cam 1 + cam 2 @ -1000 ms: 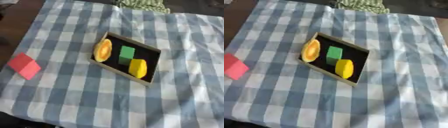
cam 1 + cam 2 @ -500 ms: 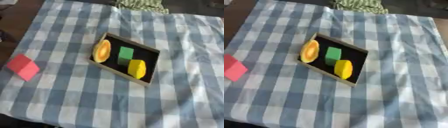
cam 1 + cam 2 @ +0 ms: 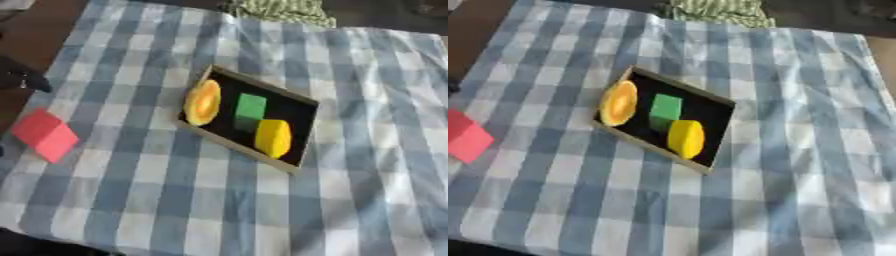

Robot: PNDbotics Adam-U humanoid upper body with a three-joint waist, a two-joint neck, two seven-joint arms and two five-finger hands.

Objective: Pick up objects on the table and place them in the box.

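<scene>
Here the blue-and-white checked cloth (image 3: 219, 200) covers nearly the whole table and runs off the bottom and right edges. A green striped fabric (image 3: 278, 10) at the far edge is cut off at the top. At the left edge of the left eye view a dark shape (image 3: 22, 77) juts in; it may be part of the robot's left hand, but I cannot tell whether fingers are spread or curled, and it touches nothing. The right hand shows in neither view. The shallow black box (image 3: 297, 107) lies askew, its long axis running from upper left to lower right. Inside sit an orange disc (image 3: 202, 102), a yellow cylinder (image 3: 273, 138) and a green cube (image 3: 250, 106) between them. A red block (image 3: 45, 135) lies on the cloth, well left of the box.
</scene>
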